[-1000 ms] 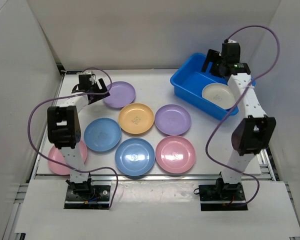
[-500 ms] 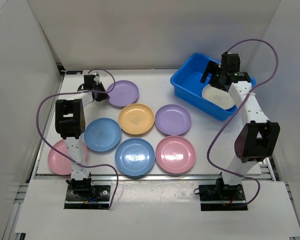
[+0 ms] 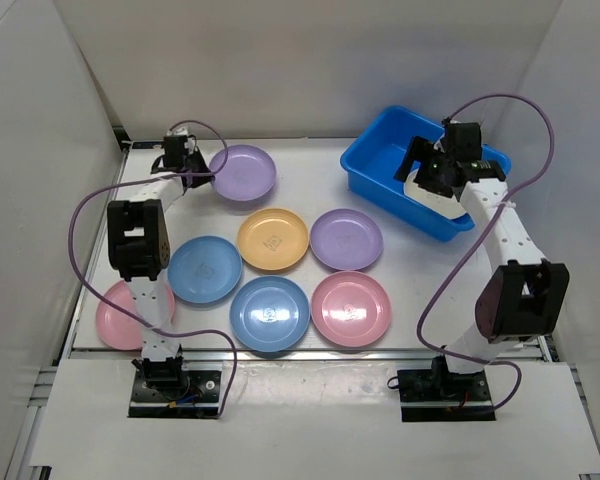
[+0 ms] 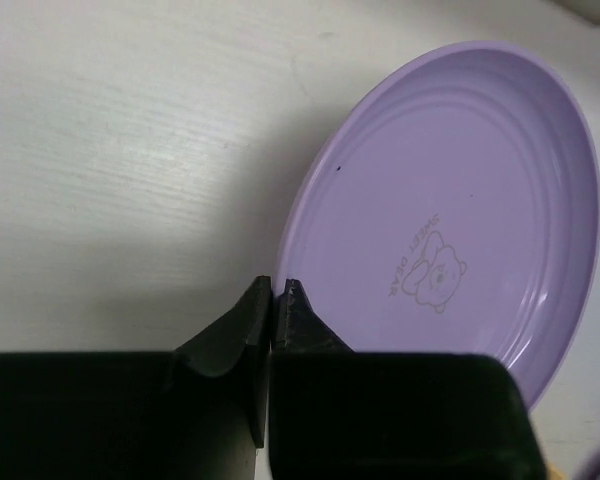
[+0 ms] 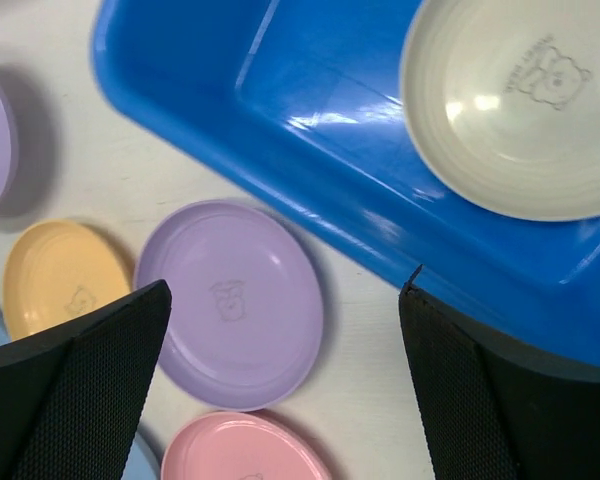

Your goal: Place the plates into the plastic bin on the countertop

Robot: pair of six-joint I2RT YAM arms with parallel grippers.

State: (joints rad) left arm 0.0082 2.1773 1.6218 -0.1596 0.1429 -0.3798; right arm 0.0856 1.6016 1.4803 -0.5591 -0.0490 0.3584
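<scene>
My left gripper (image 3: pixel 198 171) (image 4: pixel 273 290) is shut on the left rim of a purple plate (image 3: pixel 244 172) (image 4: pixel 450 200) at the back left of the countertop (image 3: pixel 310 170). The plate casts a wide shadow on its left side. My right gripper (image 3: pixel 427 178) (image 5: pixel 285 290) hangs open and empty over the near wall of the blue plastic bin (image 3: pixel 365 165) (image 5: pixel 310 90). A cream plate (image 3: pixel 442 204) (image 5: pixel 520 110) lies inside the bin. Several more plates lie on the countertop: orange (image 3: pixel 273 237), purple (image 3: pixel 346 240) (image 5: pixel 230 300), two blue (image 3: pixel 205 269) (image 3: pixel 270 313), pink (image 3: pixel 351 308).
Another pink plate (image 3: pixel 115 318) lies at the near left, partly under the left arm. White walls (image 3: pixel 40 200) close in the left, back and right sides. The bin sits at an angle in the back right corner.
The left gripper has shut on the purple plate's rim, and the plate has shifted toward the back wall. The right gripper has drawn back from over the bin's middle to its near wall.
</scene>
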